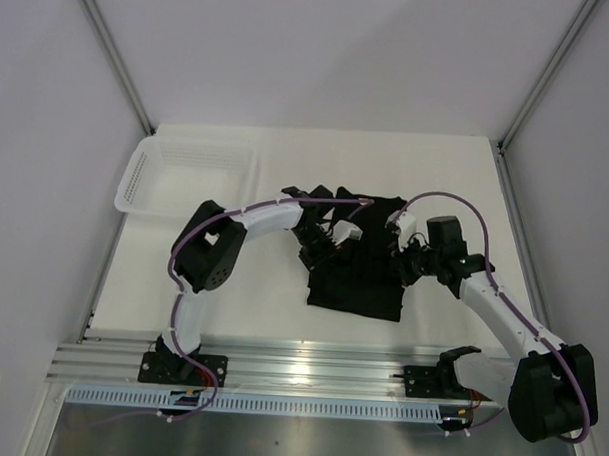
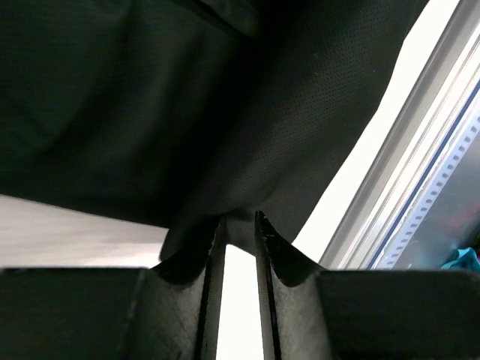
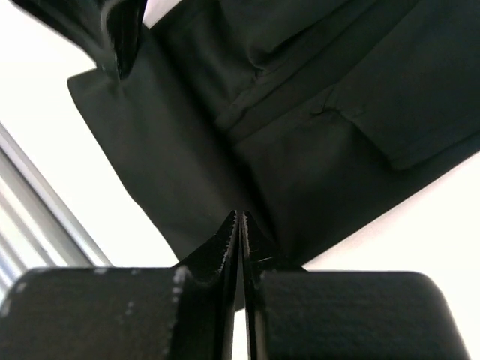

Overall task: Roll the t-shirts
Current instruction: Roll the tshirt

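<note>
Black t-shirt (image 1: 358, 280) lies bunched into a rough square in the middle of the table (image 1: 252, 291), apart from the white basket (image 1: 146, 167) at the far left. My left gripper (image 2: 240, 225) is at the shirt's left side, jaws nearly together, just above the dark cloth, holding nothing. My right gripper (image 3: 240, 217) is at the right side, jaws pressed tight together in the air above the shirt. I can't tell whether cloth is caught between them.
</note>
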